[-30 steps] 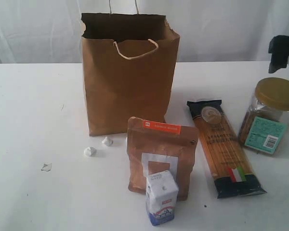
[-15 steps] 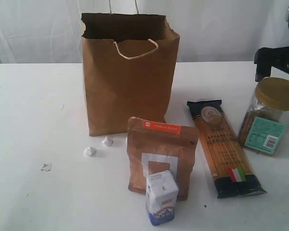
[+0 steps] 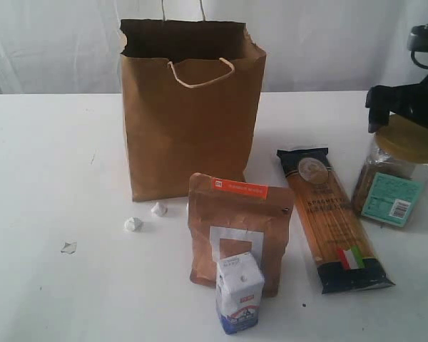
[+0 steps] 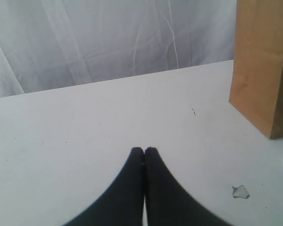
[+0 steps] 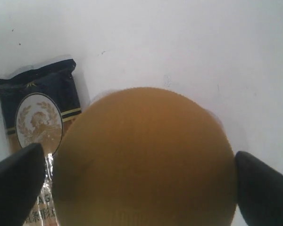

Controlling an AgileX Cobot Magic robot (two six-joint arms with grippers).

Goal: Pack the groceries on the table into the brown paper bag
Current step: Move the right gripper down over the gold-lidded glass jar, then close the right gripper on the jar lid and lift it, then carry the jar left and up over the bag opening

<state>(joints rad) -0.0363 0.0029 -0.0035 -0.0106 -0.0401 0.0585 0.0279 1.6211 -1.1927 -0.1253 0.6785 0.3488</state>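
Note:
The brown paper bag (image 3: 192, 121) stands upright and open-topped at the back of the table (image 3: 50, 164); one side of the bag (image 4: 264, 66) shows in the left wrist view. In front of it stands a brown pouch (image 3: 239, 224) with a white-blue carton (image 3: 239, 292) before it. A spaghetti packet (image 3: 332, 217) lies flat to the right, beside the gold-lidded jar (image 3: 394, 182). My right gripper (image 3: 406, 107) is open, its fingers either side of the jar's lid (image 5: 144, 155). My left gripper (image 4: 144, 149) is shut and empty over bare table.
Two white crumpled scraps (image 3: 133, 224) (image 3: 158, 209) lie left of the pouch, and a clear scrap (image 3: 68, 247) lies further left. A white curtain (image 3: 57, 43) hangs behind the table. The spaghetti packet's dark end (image 5: 37, 113) lies close beside the jar.
My right gripper has come in from the upper right and dropped down over the jar's gold lid. The groceries, bag and left gripper have not moved.

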